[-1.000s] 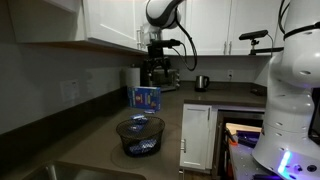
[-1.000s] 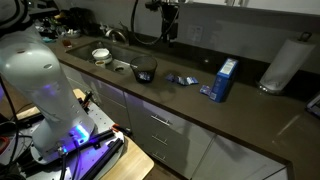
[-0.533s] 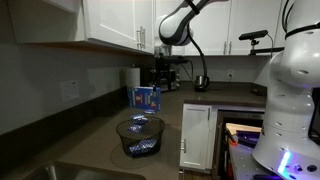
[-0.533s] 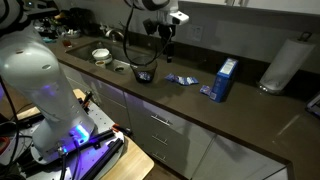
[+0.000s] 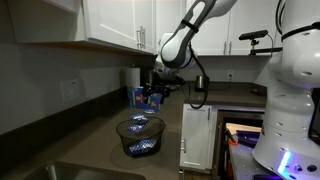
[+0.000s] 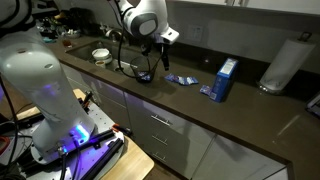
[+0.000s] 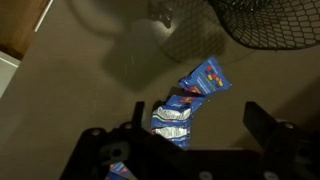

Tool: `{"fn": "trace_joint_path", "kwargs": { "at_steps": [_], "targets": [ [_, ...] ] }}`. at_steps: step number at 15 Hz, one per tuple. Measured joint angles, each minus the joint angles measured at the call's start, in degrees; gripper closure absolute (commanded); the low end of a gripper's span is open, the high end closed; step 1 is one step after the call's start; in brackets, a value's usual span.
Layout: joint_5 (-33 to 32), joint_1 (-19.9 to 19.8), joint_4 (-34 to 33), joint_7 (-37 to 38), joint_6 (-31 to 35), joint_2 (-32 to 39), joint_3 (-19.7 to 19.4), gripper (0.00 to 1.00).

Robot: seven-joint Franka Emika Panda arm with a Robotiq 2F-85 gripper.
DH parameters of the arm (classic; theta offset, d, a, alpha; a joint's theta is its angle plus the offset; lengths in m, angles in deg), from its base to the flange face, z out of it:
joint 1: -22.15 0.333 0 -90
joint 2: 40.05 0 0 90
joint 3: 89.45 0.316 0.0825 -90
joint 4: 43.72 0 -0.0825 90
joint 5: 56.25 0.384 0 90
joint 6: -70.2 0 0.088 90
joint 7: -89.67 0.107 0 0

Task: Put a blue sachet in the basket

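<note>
Gripper (image 7: 195,125) status: fingers spread wide apart, one finger (image 7: 135,118) at each side of the wrist view, pads not touching any item. Arm hangs above the countertop (image 7: 70,90), just beside the basket (image 7: 270,25).

Item positions, ref. = basket:
- Blue sachet (image 7: 207,77): flat on the countertop, just outside the basket rim, not touching it; it shows between the two fingers in the wrist view.
- Other sachets (image 7: 172,122): approx. 2 more, overlapping the blue sachet on its far side from the basket; in an exterior view the group (image 6: 180,80) reads as one small blue cluster near the basket (image 6: 143,73).
- Blue box (image 6: 226,80): upright, beyond the sachet cluster, well apart from the basket.
- Paper towel roll (image 6: 285,65): upright, farther from the basket than the box.
- Gripper (image 6: 163,63): above the gap between basket and cluster.

Basket (image 5: 125,140) interior: blue patch visible through the mesh; sachet or reflection, cannot tell at this res. Gripper (image 5: 153,92) sits behind the basket, in front of the box (image 5: 138,100)
</note>
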Motion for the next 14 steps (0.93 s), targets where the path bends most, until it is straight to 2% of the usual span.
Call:
{"fn": "trace_joint_path", "kwargs": {
  "at_steps": [2, 4, 7, 10, 12, 14],
  "targets": [
    [-0.63, 1.19, -2.05, 0.11, 3.86, 4.61, 0.71, 0.00],
    [-4.01, 2.44, -6.00, 0.78, 5.07, 9.85, 0.12, 0.00],
    [-13.13, 6.49, -13.75, 3.99, 4.16, 17.70, -5.68, 0.00],
    [-17.14, 13.67, -22.24, 6.53, -1.08, 24.25, -15.09, 0.00],
    [-17.19, 15.51, -27.10, 6.86, -5.62, 27.42, -17.26, 0.00],
    [-17.18, 15.57, -30.57, 7.23, -9.53, 29.80, -17.20, 0.00]
  ]
}}
